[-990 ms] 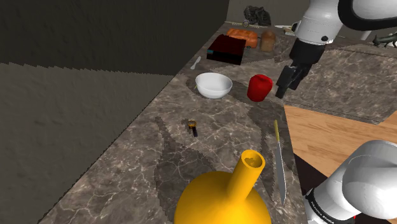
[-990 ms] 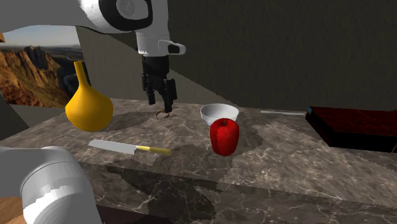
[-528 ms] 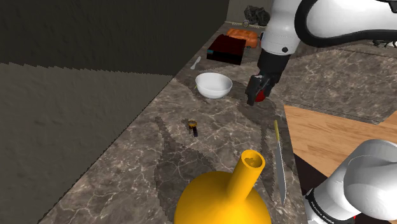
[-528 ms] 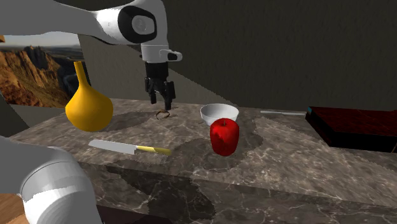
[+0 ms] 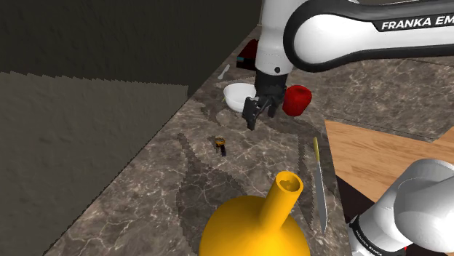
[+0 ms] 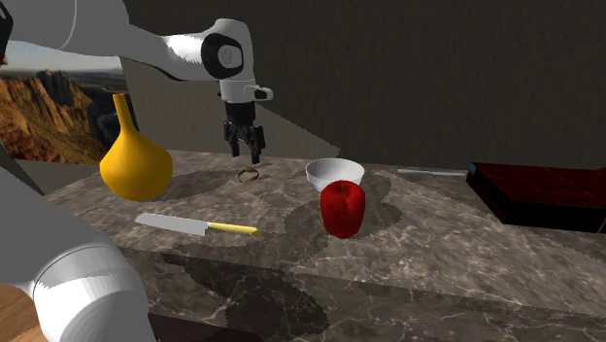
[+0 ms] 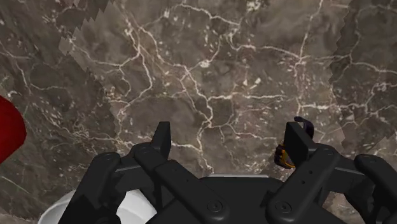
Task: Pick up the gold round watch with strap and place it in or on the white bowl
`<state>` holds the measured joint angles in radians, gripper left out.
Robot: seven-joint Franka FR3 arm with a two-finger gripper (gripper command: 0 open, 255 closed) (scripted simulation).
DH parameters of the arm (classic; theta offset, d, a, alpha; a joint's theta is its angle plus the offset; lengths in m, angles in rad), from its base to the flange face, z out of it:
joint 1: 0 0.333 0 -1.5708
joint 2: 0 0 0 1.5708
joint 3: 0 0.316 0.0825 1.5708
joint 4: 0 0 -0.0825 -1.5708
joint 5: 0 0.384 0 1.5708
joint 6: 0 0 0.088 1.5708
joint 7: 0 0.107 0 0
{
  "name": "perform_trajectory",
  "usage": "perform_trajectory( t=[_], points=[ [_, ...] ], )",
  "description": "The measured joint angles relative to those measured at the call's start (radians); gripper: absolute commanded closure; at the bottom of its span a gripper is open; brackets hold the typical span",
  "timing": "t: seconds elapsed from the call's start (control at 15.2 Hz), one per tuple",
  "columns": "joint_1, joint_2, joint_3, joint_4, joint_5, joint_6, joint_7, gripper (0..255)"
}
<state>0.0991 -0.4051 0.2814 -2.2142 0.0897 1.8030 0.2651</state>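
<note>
- Dark marbled desk [image 5: 167,190] is backed by a dark wall.
- Gripper [image 5: 253,116] is hung above the desk between the white bowl [image 5: 234,93] and the gold watch [image 5: 220,144]; fingers are spread apart, nothing clasped.
- Watch is laid on the desk near the bowl, untouched, just beside one fingertip in the wrist view.
- Red apple [image 6: 342,207] is set beside the bowl.
</note>
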Motion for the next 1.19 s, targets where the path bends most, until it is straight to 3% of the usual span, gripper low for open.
perform_trajectory(
  t=[0.59,1.19],
  points=[
    [0.030,0.311,0.127,0.217,-0.083,0.076,0.166,0],
    [0.034,0.351,0.136,0.146,-0.099,0.183,0.185,0]
  ],
)
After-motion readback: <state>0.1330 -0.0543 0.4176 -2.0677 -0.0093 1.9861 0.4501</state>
